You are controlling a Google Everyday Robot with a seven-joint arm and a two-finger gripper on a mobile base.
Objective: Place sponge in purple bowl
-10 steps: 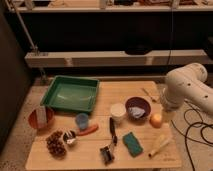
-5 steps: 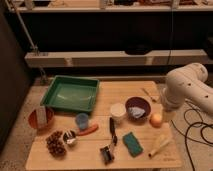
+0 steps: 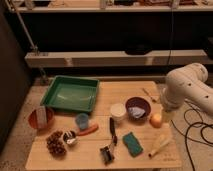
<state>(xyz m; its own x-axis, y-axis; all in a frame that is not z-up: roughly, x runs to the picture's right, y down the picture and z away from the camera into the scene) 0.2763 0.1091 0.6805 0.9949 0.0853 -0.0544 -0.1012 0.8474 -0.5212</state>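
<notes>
**Arm parked at the table's right edge, sponge flat on the wood**

From my console the white, smooth-shelled robot arm (image 3: 186, 87) sat folded at the right side of the pale wooden table (image 3: 125, 91), its rounded joints bulging over the edge. The gripper (image 3: 166, 111) hung at the arm's lower end, just beside the table's right rim, pointing down, with its pincer spread and nothing in it.

The small flat rectangular teal-green sponge (image 3: 132, 143) lay on the boards near the front edge, in front of the round dark purple bowl (image 3: 131, 103) but apart from it, and well clear of the gripper. The bowl had a glossy rim, and something pale lay inside it (I could not tell what).

A short white cup (image 3: 118, 111) stood just left of the bowl, and a round orange fruit (image 3: 156, 120) sat to the bowl's front right. A black-handled tool (image 3: 111, 128) lay left of the sponge, and a pale yellowish tapered piece (image 3: 159, 146) lay to its right. The big green rectangular plastic tray (image 3: 60, 80) filled the back left, with a round orange-brown bowl (image 3: 33, 120) in front of it.
</notes>
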